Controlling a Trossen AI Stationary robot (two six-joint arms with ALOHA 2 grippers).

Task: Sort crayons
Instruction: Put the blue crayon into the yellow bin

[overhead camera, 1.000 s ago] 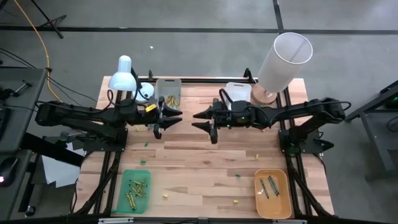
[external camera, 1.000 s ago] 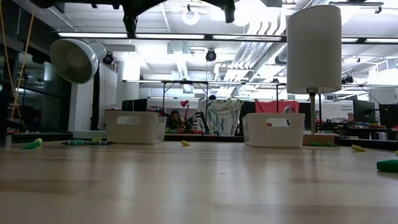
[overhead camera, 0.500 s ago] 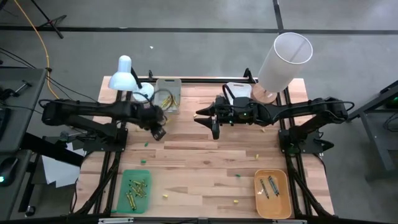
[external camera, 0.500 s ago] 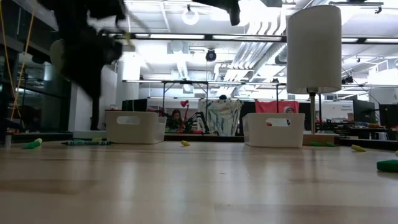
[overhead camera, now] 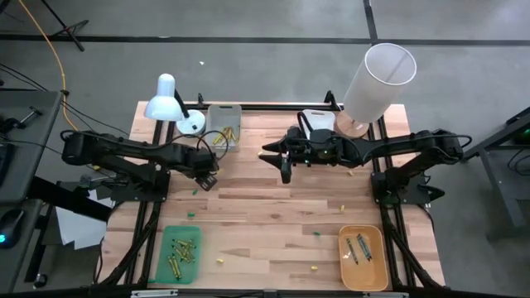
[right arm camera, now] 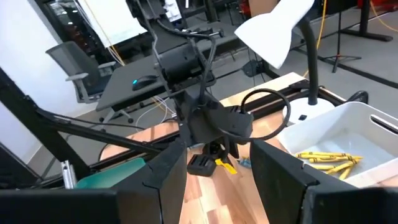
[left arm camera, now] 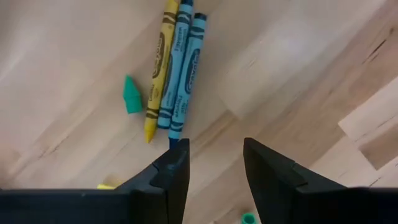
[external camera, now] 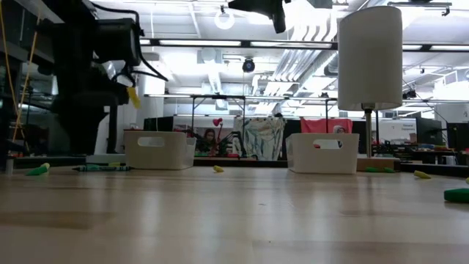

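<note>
Three crayons lie side by side on the wooden table in the left wrist view: a yellow one (left arm camera: 158, 68) and two blue ones (left arm camera: 184, 71). My left gripper (left arm camera: 216, 149) points down over the table just beside their tips, open, with nothing between its fingers. In the high view it (overhead camera: 207, 174) stands left of centre, near the left white bin (overhead camera: 224, 124). My right gripper (overhead camera: 280, 161) hovers level above the table's middle, open and empty. More crayons lie in the green tray (overhead camera: 166, 263), the orange tray (overhead camera: 377, 269) and the left white bin (right arm camera: 326, 158).
A green crayon fragment (left arm camera: 131, 95) lies beside the yellow crayon. A white desk lamp (overhead camera: 170, 98) and a tall white cylinder (overhead camera: 377, 79) stand at the far edge, beside a second white bin (overhead camera: 317, 122). Small green and yellow specks dot the table's middle and near side.
My left gripper has tipped from level to pointing down and has sunk toward the table, drawing back a little toward the left edge. Its fingers have stayed apart. The crayons on the table have not moved.
</note>
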